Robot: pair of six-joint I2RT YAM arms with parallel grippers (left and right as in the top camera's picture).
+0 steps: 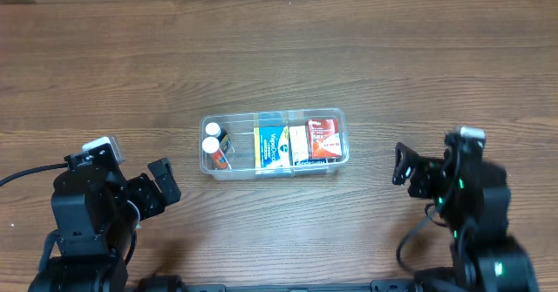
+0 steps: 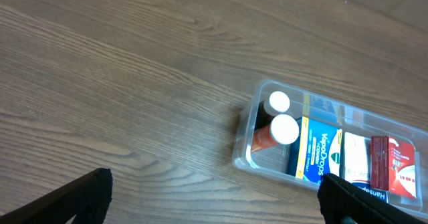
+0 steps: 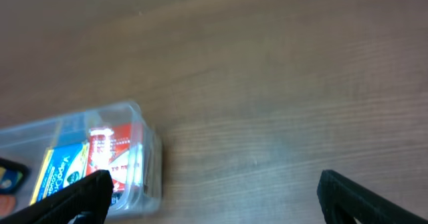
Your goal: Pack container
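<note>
The clear plastic container (image 1: 273, 116) sits at the table's middle. It holds two white-capped bottles (image 1: 214, 146), a blue and yellow box (image 1: 273, 146) and a red and white box (image 1: 323, 139). My left gripper (image 1: 162, 183) is open and empty, to the left of the container. My right gripper (image 1: 403, 165) is open and empty, to its right. The container also shows in the left wrist view (image 2: 249, 136) and the right wrist view (image 3: 151, 158). Wide-spread fingers (image 2: 214, 197) frame bare wood, as do the right fingers (image 3: 214, 194).
The wooden table (image 1: 279, 48) extends all round the container. A black cable (image 1: 22, 177) runs off the left edge by the left arm.
</note>
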